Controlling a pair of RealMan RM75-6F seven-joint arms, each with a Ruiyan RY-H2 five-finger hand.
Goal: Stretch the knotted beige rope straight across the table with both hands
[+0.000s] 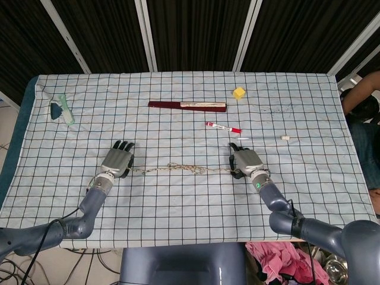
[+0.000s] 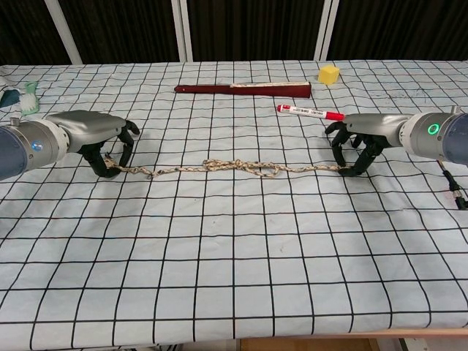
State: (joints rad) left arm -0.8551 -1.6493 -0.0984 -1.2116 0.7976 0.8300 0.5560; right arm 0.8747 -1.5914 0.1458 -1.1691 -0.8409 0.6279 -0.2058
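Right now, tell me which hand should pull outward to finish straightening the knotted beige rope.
Left, probably. The left hand grips the knotted beige rope where it looks wavier; toward the right hand it already runs nearly straight.

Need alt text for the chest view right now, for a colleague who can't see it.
Two robot hands hold a knotted beige rope nearly straight across a checked tablecloth, the left hand gripping one end and the right hand the other. Behind lie a red marker, a dark red fan and a yellow block.
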